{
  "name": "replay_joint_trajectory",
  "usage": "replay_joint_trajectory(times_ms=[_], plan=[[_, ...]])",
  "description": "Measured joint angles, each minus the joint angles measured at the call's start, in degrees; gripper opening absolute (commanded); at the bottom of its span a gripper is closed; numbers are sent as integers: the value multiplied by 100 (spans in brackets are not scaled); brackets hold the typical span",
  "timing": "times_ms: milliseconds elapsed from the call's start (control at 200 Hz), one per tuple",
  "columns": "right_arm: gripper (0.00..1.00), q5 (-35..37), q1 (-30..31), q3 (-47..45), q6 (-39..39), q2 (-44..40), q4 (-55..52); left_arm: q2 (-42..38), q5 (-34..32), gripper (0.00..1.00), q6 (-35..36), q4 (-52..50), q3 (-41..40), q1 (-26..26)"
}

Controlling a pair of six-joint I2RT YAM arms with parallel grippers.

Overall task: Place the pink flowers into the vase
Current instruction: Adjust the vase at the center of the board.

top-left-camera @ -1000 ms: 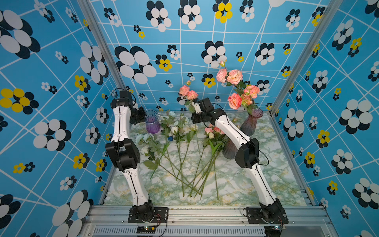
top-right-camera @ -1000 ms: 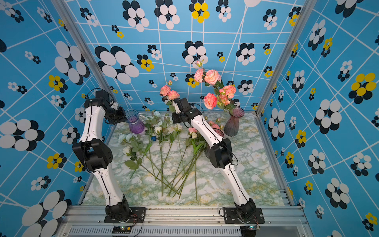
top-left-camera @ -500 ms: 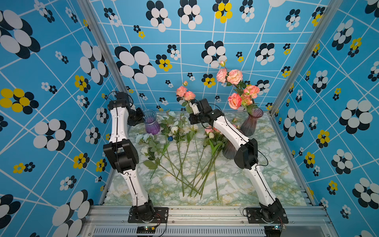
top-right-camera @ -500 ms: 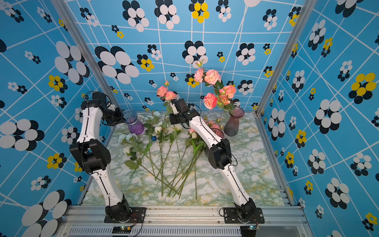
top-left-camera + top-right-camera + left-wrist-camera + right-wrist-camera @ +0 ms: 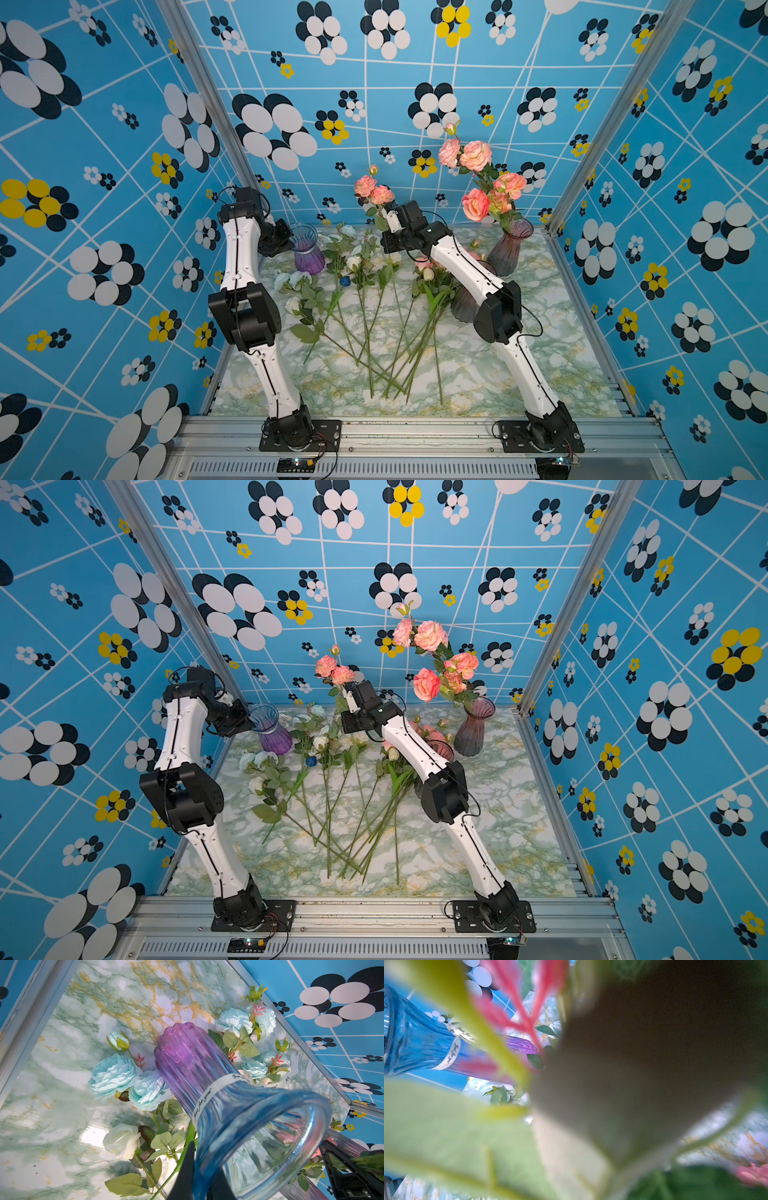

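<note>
In both top views my left gripper [image 5: 286, 241] [image 5: 248, 722] is shut on the rim of a blue-to-purple glass vase [image 5: 308, 254] [image 5: 272, 734] at the back left. The left wrist view shows the vase [image 5: 207, 1076] with one dark finger [image 5: 186, 1176] outside its wall and one inside. My right gripper [image 5: 388, 219] [image 5: 350, 697] is raised over the back middle, shut on the stem of pink flowers [image 5: 372, 192] [image 5: 333, 671]. Blurred leaves fill the right wrist view, with the vase [image 5: 425, 1047] beyond them. More pink flowers [image 5: 424, 266] lie on the table.
A smoky purple vase [image 5: 509, 249] at the back right holds several pink flowers [image 5: 484, 183]. A third dark vase [image 5: 463, 305] stands partly behind my right arm. White-flowered stems [image 5: 353, 262] and a small blue flower [image 5: 344, 281] lie across the marble table [image 5: 478, 374].
My right gripper has carried the pink flowers a little to the left, toward the blue-to-purple vase. The left arm has shifted only slightly and still holds the vase's rim.
</note>
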Motion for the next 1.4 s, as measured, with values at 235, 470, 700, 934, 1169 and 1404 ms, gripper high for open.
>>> replay_joint_trajectory(times_ms=[235,470,700,934,1169,1404], plan=[[0,-7,103,0,0,0,0,-514,24,0,-61,-68,-654,-114],[0,-68,212,0,-2,0,-2,-826,-15,0,-105,-282,-1001,-282],[0,-94,251,-275,-2,-149,20,-1196,-129,0,-107,-365,-1384,-323],[0,-177,271,-374,-2,-184,48,-1676,-118,0,-122,-463,-1851,-323],[0,-195,345,-374,-2,-184,66,-1676,-26,0,-79,-511,-1873,-291],[0,-195,363,-374,-20,-184,61,-1303,31,4,81,-597,-1578,-223]])
